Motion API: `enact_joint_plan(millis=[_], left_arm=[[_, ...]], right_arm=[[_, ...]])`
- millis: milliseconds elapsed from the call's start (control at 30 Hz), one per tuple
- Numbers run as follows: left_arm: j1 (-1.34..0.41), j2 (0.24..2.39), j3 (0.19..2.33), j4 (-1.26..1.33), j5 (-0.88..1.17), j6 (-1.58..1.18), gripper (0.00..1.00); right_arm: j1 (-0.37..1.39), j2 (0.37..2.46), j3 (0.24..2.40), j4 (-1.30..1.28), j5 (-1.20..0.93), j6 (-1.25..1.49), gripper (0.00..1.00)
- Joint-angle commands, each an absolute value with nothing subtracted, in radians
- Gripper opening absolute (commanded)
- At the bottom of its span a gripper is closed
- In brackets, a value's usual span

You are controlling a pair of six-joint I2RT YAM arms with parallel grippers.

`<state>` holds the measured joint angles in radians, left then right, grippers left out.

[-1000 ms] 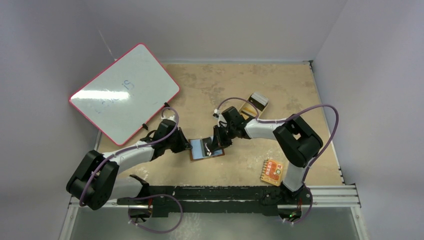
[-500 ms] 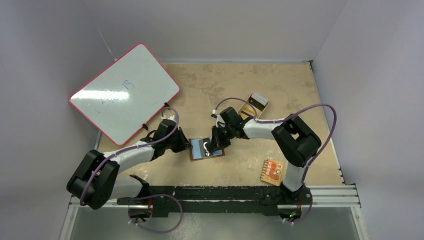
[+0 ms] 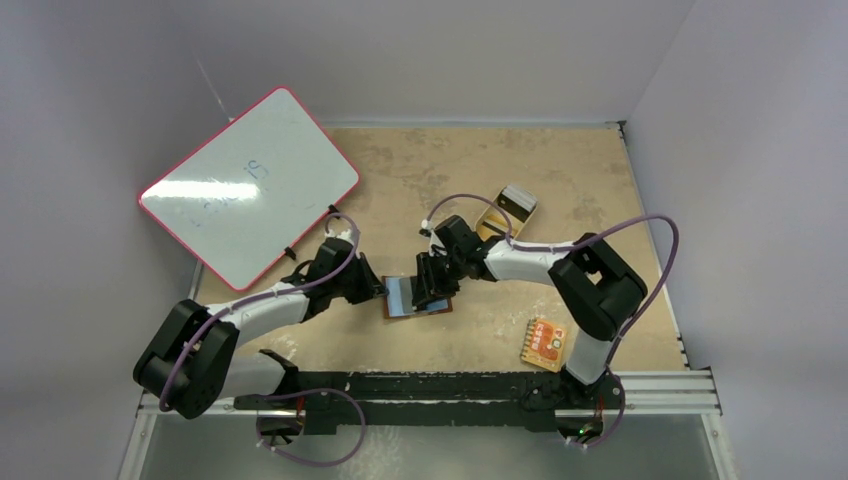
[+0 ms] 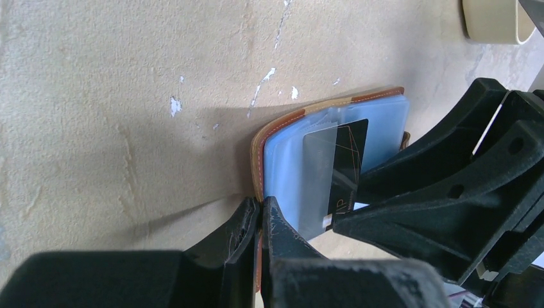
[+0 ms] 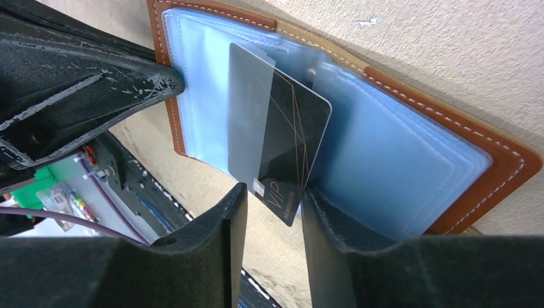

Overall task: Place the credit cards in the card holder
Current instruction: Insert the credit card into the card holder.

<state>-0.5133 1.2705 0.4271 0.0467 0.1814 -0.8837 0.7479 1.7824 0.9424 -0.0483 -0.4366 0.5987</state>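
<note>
**Operator:** Where is the work, and how do the claws stand?

**Technician:** The card holder [image 5: 398, 167] lies opened flat on the tabletop [image 4: 128, 96], at mid-width toward the near side, between the two arms. The left claw [image 4: 260, 215] is pressed together on the edge of the holder's left brown cover. The right claw [image 5: 272, 192] is spread. Its fingers stand on either side of the free end of one credit card [image 5: 282, 141], and no firm pinch is visible.

**Operator:** Failure modes?

**Technician:** The card sits only partly under a clear leaf [image 5: 205, 96].
- Being loose, it may slide back out, or skew if a finger drags its corner on withdrawal.
- A skewed push would likely jam it on a pocket seam.
- If the left claw slips, the cover may lift or the holder may shift.

**Operator:** Orientation?

**Technician:** The holder's long axis runs left to right. The card's long axis follows the right claw's fingers. Its printed end is toward that claw, and its leading end points away, toward the far side of the table.
</note>
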Motion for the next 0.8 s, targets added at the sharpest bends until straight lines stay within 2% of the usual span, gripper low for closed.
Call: enact_joint_plan(millis=[0, 367, 600, 767], left_arm=[[-0.514, 1.257, 0.417, 0.117, 0.180, -0.904, 0.00], [-0.514, 1.288, 0.403, 0.156, 0.199, -0.912, 0.00], [-0.514, 1.299, 0.397, 0.176, 0.189, -0.909, 0.00], [-0.514, 1.315, 0.386, 0.189, 0.200, -0.917, 0.00]], right_arm=[[0.750, 1.763, 0.909, -0.118, -0.298, 0.607, 0.41], [0.782, 1.780, 0.945, -0.045, -0.278, 0.610, 0.41], [0.808, 1.813, 0.985, -0.144, -0.289, 0.572, 0.41], [0.807, 1.789, 1.028, -0.212, -0.223, 0.571, 0.43]])
